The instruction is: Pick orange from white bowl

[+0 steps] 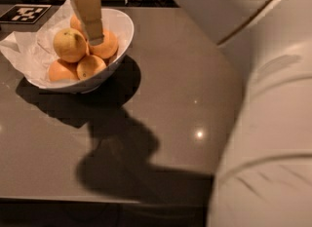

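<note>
The white bowl (124,31) stands at the table's back left, lined with crumpled white paper. In it lies the orange (69,45), the biggest and palest fruit, at the left of the pile. Smaller, deeper orange fruits lie around it: one to its right (108,47), two in front (90,66), and one behind, mostly hidden. My gripper (94,37) hangs over the bowl, its tan fingers (87,8) reaching down between the orange and the fruit on the right. It holds nothing that I can see.
The grey table top (185,75) stretches to the right and front of the bowl. A black-and-white marker tag (25,13) lies at the back left corner. My arm's large white body (263,123) fills the right side of the view.
</note>
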